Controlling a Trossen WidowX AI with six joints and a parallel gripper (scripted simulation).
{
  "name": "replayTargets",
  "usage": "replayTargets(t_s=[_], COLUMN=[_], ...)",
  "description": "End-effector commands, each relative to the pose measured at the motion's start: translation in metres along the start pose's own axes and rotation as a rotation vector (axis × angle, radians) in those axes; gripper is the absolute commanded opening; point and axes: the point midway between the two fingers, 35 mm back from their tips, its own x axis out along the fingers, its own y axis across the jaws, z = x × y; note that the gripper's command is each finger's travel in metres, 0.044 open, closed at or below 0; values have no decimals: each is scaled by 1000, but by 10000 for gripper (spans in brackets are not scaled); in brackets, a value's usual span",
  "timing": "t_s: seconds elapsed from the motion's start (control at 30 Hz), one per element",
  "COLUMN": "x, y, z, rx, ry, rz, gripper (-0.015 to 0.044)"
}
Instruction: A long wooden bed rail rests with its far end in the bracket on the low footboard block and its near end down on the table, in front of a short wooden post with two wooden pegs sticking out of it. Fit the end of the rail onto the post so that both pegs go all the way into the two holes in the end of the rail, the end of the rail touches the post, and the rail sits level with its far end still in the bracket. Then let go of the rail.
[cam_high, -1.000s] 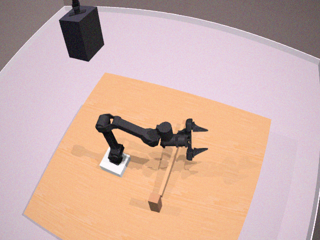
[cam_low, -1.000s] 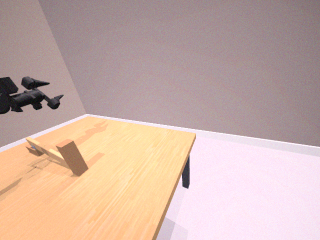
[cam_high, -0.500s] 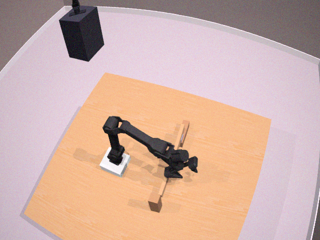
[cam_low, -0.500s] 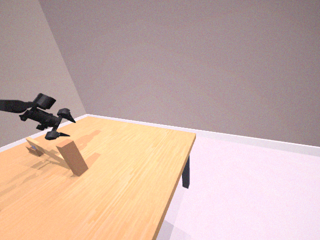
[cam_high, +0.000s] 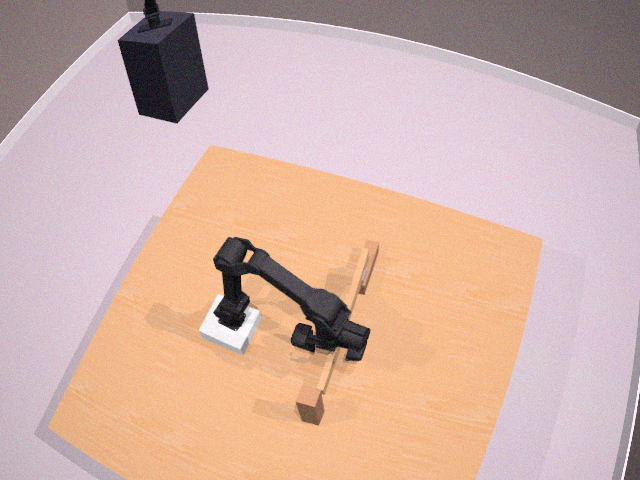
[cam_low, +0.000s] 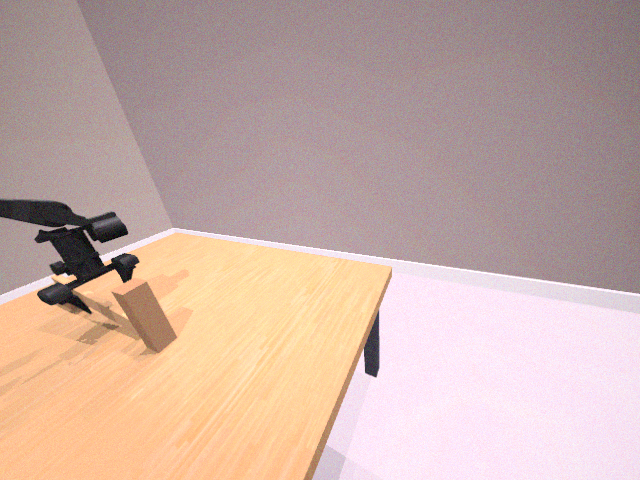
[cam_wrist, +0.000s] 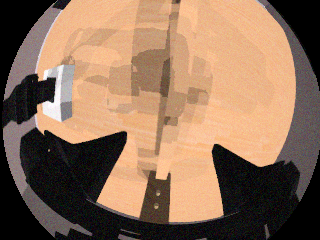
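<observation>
The long pale rail (cam_high: 327, 369) (cam_low: 100, 305) (cam_wrist: 163, 167) slopes down from the low footboard block (cam_high: 372, 258), where its far end sits at the bluish bracket (cam_high: 364, 272). Its near end is low, in front of the reddish-brown post (cam_high: 310, 405) (cam_low: 147, 317) (cam_wrist: 151, 200). The upper peg (cam_wrist: 158, 193) and lower peg (cam_wrist: 156, 205) show on the post's face, clear of the rail. My gripper (cam_high: 329, 353) (cam_low: 108, 297) (cam_wrist: 171, 143) is open and empty. It points down above the near half of the rail, with one finger to either side of its line. Contact is hidden.
The arm's white base (cam_high: 210, 328) (cam_wrist: 66, 90) stands to one side of the rail. The arm reaches over the rail and hides its middle in the top view. A tall black box (cam_high: 165, 67) stands beyond the wooden table (cam_high: 439, 248) (cam_low: 258, 320).
</observation>
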Motion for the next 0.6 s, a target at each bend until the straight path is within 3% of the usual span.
replayTargets(t_s=[0.0,0.57], x=[3,30], y=[0,-1], z=[-1,-1], rx=[7,7], ry=[5,5], rz=[7,7], gripper=[440,440])
